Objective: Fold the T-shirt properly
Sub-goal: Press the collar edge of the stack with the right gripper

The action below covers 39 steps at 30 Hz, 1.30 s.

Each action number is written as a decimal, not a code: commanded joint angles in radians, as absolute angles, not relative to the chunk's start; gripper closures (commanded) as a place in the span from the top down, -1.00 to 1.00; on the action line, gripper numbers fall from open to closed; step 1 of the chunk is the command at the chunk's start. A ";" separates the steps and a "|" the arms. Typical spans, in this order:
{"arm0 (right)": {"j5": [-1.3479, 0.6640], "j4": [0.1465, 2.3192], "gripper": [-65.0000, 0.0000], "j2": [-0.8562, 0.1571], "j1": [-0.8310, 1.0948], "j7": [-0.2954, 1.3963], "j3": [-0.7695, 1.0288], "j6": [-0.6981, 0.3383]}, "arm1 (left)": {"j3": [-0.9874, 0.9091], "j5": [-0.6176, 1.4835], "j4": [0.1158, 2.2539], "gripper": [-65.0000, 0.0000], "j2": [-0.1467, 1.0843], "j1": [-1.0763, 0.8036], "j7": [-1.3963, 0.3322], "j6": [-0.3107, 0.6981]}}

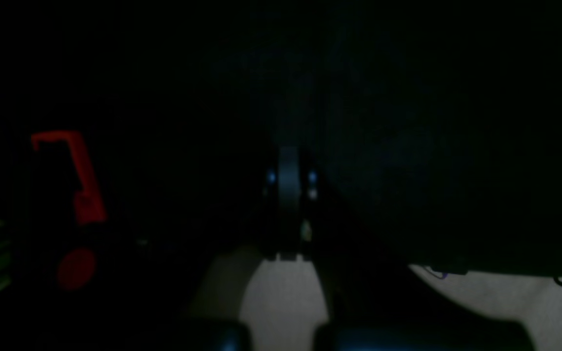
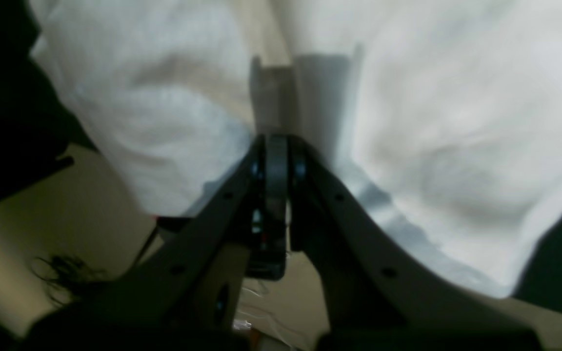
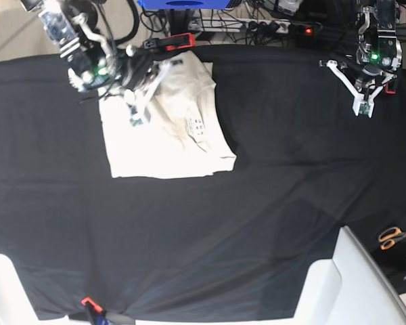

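Note:
The T-shirt (image 3: 169, 135) lies folded into a cream rectangle on the black table cloth (image 3: 271, 176) at the back left, with a small dark print (image 3: 197, 126) facing up. My right gripper (image 3: 137, 116) hovers over its left part, shut, with nothing between the fingers. In the right wrist view the closed right gripper (image 2: 276, 139) casts a shadow on the wrinkled T-shirt (image 2: 447, 122) below. My left gripper (image 3: 363, 107) hangs shut over bare cloth at the back right, far from the shirt. The left wrist view is very dark, and the left gripper (image 1: 288, 161) shows closed there.
A red clamp (image 3: 178, 40) holds the cloth at the back edge, close to the shirt's top, and another clamp (image 3: 88, 302) sits at the front edge. Orange-handled scissors (image 3: 392, 237) lie on the cloth at right beside a white panel (image 3: 355, 284). A power strip (image 3: 284, 27) and cables lie behind.

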<state>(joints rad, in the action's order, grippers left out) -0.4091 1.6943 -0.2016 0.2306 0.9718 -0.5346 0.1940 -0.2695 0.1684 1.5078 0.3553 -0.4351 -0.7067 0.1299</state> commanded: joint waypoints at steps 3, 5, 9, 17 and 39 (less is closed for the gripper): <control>-0.427 1.732 -1.00 -0.185 0.231 0.934 -0.611 0.188 | -0.275 0.166 1.520 -1.00 0.372 -0.437 -0.699 0.124; -0.427 1.724 -1.00 -0.166 0.232 0.932 -0.638 0.188 | -0.275 0.166 1.520 -1.00 0.372 -0.435 -0.699 0.124; -0.424 1.745 -1.00 -0.159 0.248 0.937 -0.661 0.189 | -0.275 0.166 1.520 -1.00 0.372 -0.435 -0.699 0.124; -0.423 1.837 -1.00 -0.165 0.222 0.997 -0.659 0.302 | -0.275 0.166 1.520 -1.00 0.372 -0.435 -0.699 0.124; -0.424 1.890 -1.00 -0.171 0.209 1.007 -0.573 0.372 | -0.275 0.180 1.584 -1.00 0.334 -0.414 -0.702 0.127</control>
<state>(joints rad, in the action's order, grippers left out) -0.4168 1.8771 -0.1680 0.2153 1.0054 -0.5701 0.3752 -0.2695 0.1875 1.5654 0.3172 -0.4152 -0.7155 0.1329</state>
